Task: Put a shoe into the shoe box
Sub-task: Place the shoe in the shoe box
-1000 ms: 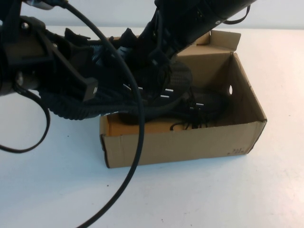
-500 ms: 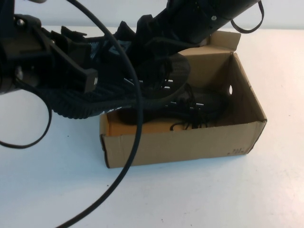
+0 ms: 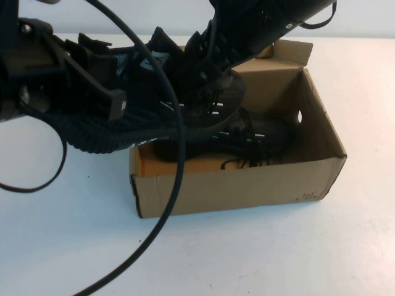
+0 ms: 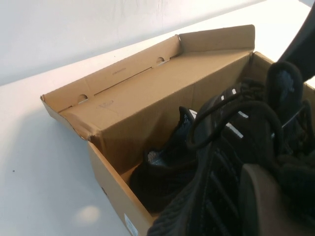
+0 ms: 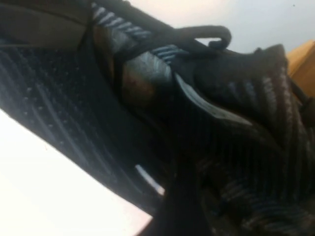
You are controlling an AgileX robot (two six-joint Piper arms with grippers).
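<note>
I see a white table [image 3: 259, 253] filling my high view from three o'clock round to nine. A pale wall [image 3: 364, 21] runs along twelve o'clock. A second black shoe [image 3: 265, 135] lies at centre.

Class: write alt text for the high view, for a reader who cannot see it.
A black knit lace-up sneaker is held by the left arm above the left end of an open brown corrugated cardboard box, where a second black sneaker lies. The left hand grips it, and the right hand is open beside it.

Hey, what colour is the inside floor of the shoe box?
Orange-tan, brighter than the brown walls of the shoe box, seen best in the high view beside the shoe lying inside.
</note>
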